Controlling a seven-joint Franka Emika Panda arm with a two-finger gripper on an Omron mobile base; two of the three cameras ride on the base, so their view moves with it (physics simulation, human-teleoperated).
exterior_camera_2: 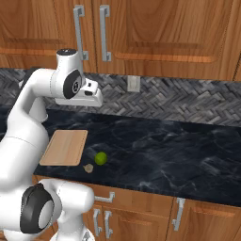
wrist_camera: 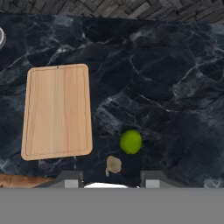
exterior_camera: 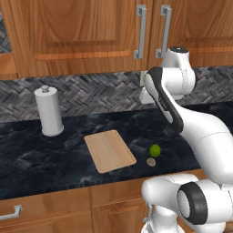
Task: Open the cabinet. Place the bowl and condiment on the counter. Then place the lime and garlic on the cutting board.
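Observation:
The cabinet (exterior_camera: 91, 32) above the counter (exterior_camera_2: 164, 150) has both doors closed, its grey bar handles (exterior_camera_2: 104, 33) side by side. The bowl and the condiment are hidden. A light-wood cutting board (wrist_camera: 57, 111) lies bare on the counter. Just right of it sit the green lime (wrist_camera: 131, 141) and the small tan garlic (wrist_camera: 113, 164), close together near the front edge. My gripper (wrist_camera: 113, 179) hangs high over them, pointing down, its fingers apart with nothing between them. From the base cameras the lime (exterior_camera: 155, 150) and garlic (exterior_camera: 151, 161) lie below my hand (exterior_camera_2: 92, 94).
A tall white paper-towel roll (exterior_camera: 48, 111) stands at the back left of the counter against the herringbone backsplash. A wall outlet (exterior_camera_2: 134, 84) sits on the backsplash. Drawers and doors with handles (exterior_camera_2: 107, 197) run under the counter.

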